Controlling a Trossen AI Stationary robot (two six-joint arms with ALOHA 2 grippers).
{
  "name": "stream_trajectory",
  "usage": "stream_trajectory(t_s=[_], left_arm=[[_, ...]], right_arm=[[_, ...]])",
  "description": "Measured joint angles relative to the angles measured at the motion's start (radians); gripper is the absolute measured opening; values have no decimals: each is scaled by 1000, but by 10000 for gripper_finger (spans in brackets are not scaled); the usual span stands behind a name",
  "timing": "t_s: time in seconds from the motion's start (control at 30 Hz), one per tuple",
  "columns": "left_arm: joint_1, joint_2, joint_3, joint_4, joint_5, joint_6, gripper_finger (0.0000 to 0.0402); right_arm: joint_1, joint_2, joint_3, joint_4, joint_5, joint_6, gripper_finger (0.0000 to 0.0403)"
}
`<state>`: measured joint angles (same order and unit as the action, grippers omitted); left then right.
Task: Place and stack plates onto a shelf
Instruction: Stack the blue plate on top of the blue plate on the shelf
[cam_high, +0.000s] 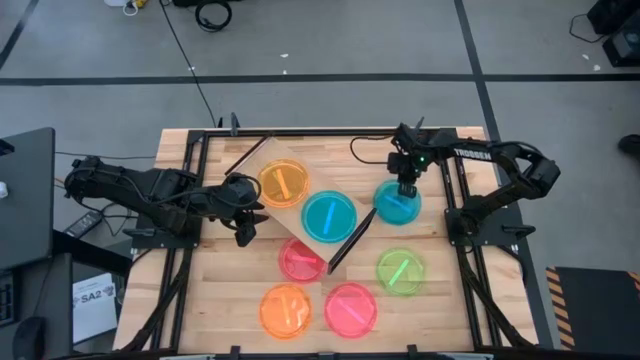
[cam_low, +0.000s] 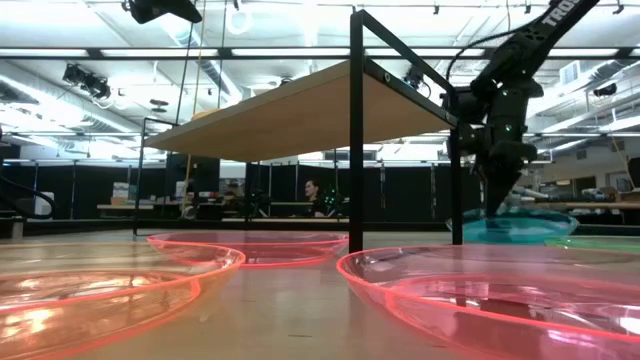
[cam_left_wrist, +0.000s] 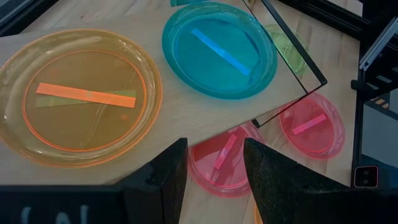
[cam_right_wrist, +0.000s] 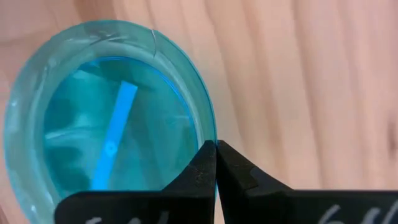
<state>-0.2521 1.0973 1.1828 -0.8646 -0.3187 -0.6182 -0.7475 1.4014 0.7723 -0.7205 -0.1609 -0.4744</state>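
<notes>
Right wrist view shows the right pincer (cam_right_wrist: 216, 163) pressed together, apparently pinching the cyan plate's (cam_right_wrist: 106, 124) rim.

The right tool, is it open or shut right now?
Shut: the right tool has its fingers pinched together on the rim of the cyan plate beside the shelf.

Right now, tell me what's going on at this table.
The right hand is shut on the rim of a cyan plate lifted off the table beside the shelf. An orange plate and another cyan plate already sit on the shelf. The left hand waits open at the shelf's edge. Pink, orange and green plates lie on the table.
</notes>
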Motion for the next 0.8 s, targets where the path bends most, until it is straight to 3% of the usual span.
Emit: stream_trajectory(t_s=[0.43, 0.8], left_arm=[[0, 0, 0, 0, 0, 0, 165], [0, 0, 0, 0, 0, 0, 165]], right_arm=[[0, -1, 239, -151, 53, 0, 7], [0, -2, 481, -217, 168, 0, 7]])
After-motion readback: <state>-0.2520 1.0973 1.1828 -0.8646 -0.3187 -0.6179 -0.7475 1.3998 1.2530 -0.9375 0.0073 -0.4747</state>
